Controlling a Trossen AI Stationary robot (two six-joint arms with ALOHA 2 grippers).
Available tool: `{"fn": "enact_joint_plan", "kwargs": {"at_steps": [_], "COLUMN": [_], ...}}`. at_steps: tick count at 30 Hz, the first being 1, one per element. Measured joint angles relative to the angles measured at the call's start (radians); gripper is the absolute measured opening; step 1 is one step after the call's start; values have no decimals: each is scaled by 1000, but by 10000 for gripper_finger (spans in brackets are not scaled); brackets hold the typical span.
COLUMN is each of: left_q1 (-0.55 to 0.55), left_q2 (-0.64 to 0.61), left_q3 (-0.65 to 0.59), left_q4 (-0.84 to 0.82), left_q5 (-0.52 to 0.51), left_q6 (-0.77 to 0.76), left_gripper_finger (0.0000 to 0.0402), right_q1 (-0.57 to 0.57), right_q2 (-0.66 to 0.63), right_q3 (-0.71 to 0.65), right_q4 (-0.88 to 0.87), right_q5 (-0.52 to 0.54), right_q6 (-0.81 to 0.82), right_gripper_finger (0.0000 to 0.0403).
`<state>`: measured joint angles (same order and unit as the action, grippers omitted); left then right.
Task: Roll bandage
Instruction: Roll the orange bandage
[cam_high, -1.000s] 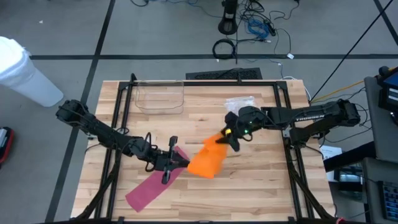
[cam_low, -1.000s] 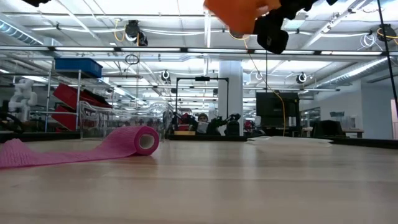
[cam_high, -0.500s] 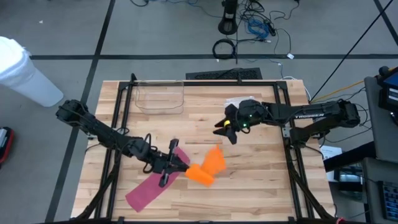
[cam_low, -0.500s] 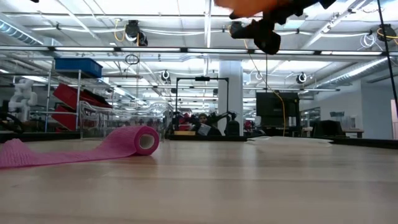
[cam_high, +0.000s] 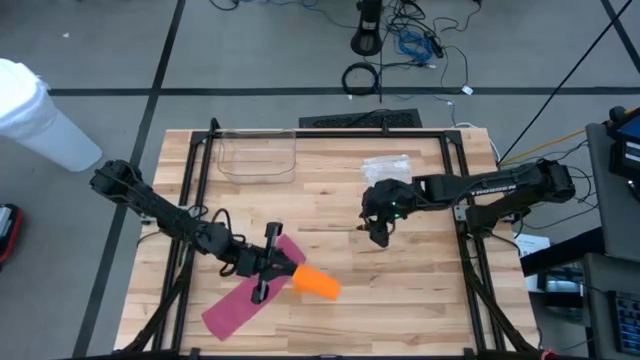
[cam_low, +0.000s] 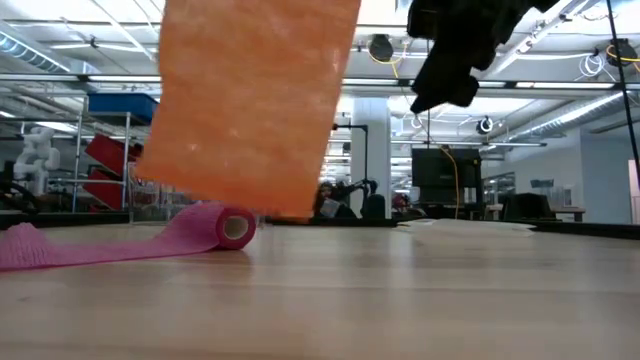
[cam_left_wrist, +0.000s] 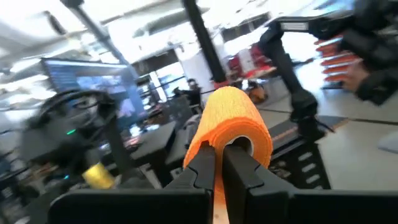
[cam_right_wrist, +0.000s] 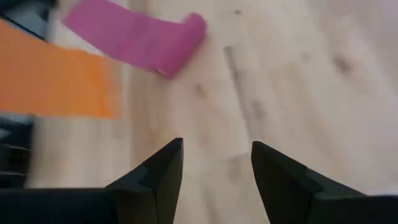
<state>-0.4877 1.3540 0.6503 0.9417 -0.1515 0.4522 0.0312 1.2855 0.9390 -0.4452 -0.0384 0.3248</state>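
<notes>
An orange bandage roll (cam_left_wrist: 233, 121) is up off the table at the near left, with my left gripper (cam_high: 277, 262) shut on it. Its loose strip (cam_low: 250, 100) hangs down from it; in the right wrist view the strip (cam_right_wrist: 56, 87) shows beside the pink one. A pink bandage (cam_high: 235, 305) lies partly unrolled on the table, its rolled end (cam_low: 235, 227) resting on the wood. My right gripper (cam_high: 378, 232) is open above the table's middle, tipped downward, with nothing between its fingers (cam_right_wrist: 158, 177). My left gripper pinches the orange roll at the rim of its near end (cam_left_wrist: 219, 146), beside the hollow core, between two fingers that stand close together. The fingers come at it about level, along the roll's axis. The roll is lifted clear, and its loose strip hangs slack below.
A clear plastic container (cam_high: 258, 155) stands at the far edge and a clear wrapper (cam_high: 385, 163) lies at the far right. Black frame rails (cam_high: 190, 190) run along both sides. Bare wood (cam_high: 420, 300) lies at the near right.
The orange strip, stretched a second ago between the roll and my right gripper, has come away from that gripper and fallen; it now hangs below the roll. My right gripper has tipped downward and sunk toward the table.
</notes>
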Motion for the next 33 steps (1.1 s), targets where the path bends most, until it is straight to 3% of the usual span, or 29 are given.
{"fn": "enact_joint_plan", "kwargs": {"at_steps": [4, 9, 14, 19, 22, 26, 33], "left_q1": [-14, -19, -19, -19, -14, -3, 3], "left_q2": [0, 0, 0, 0, 0, 0, 0], "left_q3": [0, 0, 0, 0, 0, 0, 0], "left_q4": [-10, -9, -8, -9, -8, -9, -8], "left_q5": [-141, -303, -368, -403, -403, -404, -404], "left_q6": [1, 1, -2, -2, -1, -2, -1], "left_gripper_finger": [11, 11, 11, 11, 11, 11, 11], "right_q1": [84, 203, 313, 350, 352, 350, 332], "right_q2": [-52, -84, -65, -1, 71, 182, 346], "right_q3": [-1, -85, -285, -495, -569, -580, -478], "right_q4": [39, 250, 688, 1183, 1378, 1483, 1512], "right_q5": [80, 171, 383, 404, 406, 408, 433], "right_q6": [-70, -119, -159, -166, -181, -185, -221], "right_gripper_finger": [175, 175, 175, 175, 175, 175, 175]}}
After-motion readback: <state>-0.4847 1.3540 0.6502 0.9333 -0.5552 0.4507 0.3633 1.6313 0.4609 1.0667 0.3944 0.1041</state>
